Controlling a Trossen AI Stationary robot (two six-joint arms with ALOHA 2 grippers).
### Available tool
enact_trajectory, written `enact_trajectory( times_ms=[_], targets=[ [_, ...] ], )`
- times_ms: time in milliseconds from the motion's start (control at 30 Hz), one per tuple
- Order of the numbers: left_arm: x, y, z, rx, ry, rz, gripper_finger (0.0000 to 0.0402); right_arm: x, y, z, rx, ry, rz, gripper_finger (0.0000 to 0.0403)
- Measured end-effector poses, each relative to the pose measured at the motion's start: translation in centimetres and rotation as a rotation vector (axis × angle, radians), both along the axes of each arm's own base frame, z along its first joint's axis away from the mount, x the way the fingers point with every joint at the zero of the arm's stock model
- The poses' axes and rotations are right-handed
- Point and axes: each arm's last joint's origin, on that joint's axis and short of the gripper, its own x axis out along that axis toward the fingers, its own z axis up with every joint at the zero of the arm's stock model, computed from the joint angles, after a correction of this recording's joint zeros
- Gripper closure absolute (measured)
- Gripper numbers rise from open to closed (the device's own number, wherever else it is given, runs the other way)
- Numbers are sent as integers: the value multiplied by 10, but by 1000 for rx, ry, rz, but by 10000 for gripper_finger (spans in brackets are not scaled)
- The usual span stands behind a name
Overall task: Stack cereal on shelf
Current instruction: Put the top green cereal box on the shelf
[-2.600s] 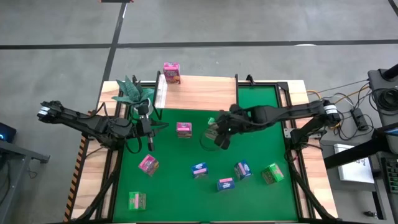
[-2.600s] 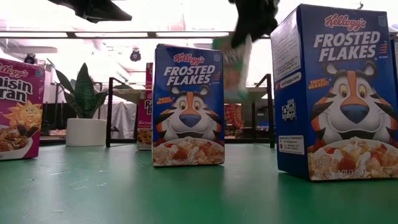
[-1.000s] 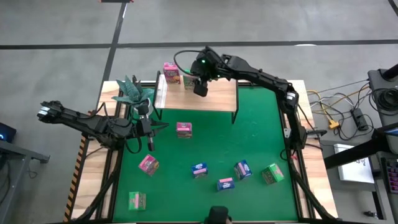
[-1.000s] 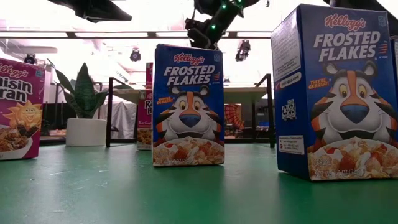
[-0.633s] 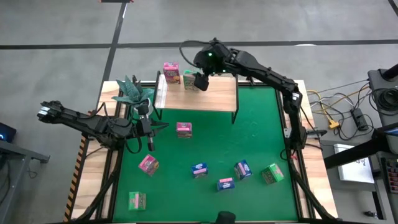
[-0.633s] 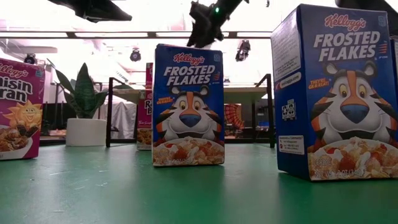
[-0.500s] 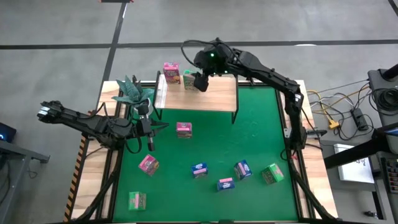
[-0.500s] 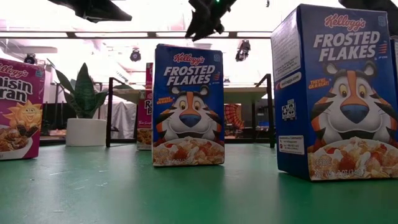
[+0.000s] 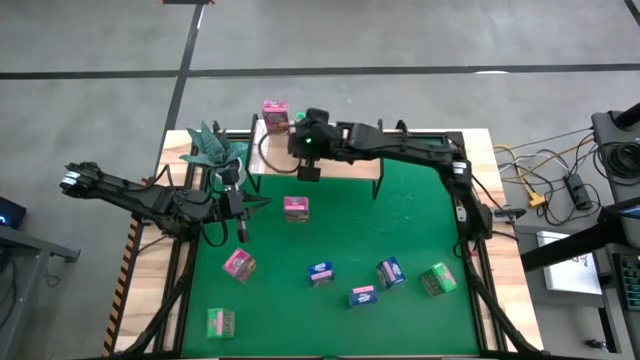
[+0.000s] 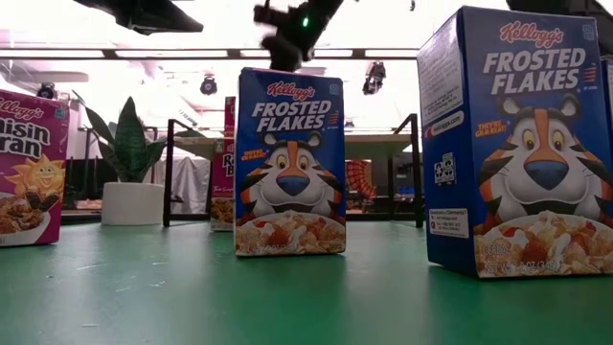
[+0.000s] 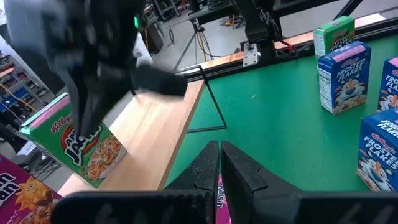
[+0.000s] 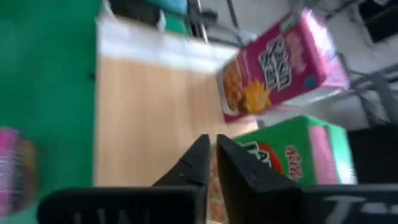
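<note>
The shelf (image 9: 350, 168) is a light-wood plank at the far side of the green mat (image 9: 400, 220). A pink cereal box (image 9: 275, 115) and a green one (image 11: 81, 134) stand side by side on its left end. My right gripper (image 9: 308, 172) hovers shut and empty above the shelf's near edge, a little near of the two boxes (image 12: 292, 155). My left gripper (image 9: 240, 232) waits shut over the mat's left side. Several more cereal boxes stand on the mat: pink (image 9: 295, 208), pink (image 9: 238, 264), green (image 9: 221, 322), blue (image 9: 321, 272), blue (image 9: 362, 296), blue (image 9: 389, 272) and green (image 9: 437, 279).
A potted plant (image 9: 212, 145) stands at the shelf's left end, close to my left arm. In the low view two blue boxes (image 10: 290, 163) (image 10: 517, 144) and a pink one (image 10: 24, 168) stand close to the camera. The mat's middle and far right lie bare.
My right gripper has drawn back from the green box on the shelf, first up, then toward the table's near edge and a little left. It has shut with nothing in it. The green box stays standing beside the pink one.
</note>
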Motion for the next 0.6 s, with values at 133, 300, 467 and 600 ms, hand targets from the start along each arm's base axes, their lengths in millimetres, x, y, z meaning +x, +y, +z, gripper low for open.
enact_trajectory(
  times_ms=[133,300,467,600],
  targets=[
    [0,0,0,0,0,0,401,10,-11,-26,-88,98,-72,390],
    [0,0,0,0,0,0,401,13,-24,-43,-149,176,-125,390],
    [0,0,0,0,1,0,401,12,-31,-46,-162,198,-147,390],
    [0,0,0,4,5,-1,401,7,-31,-38,-164,193,-149,390]
  ],
)
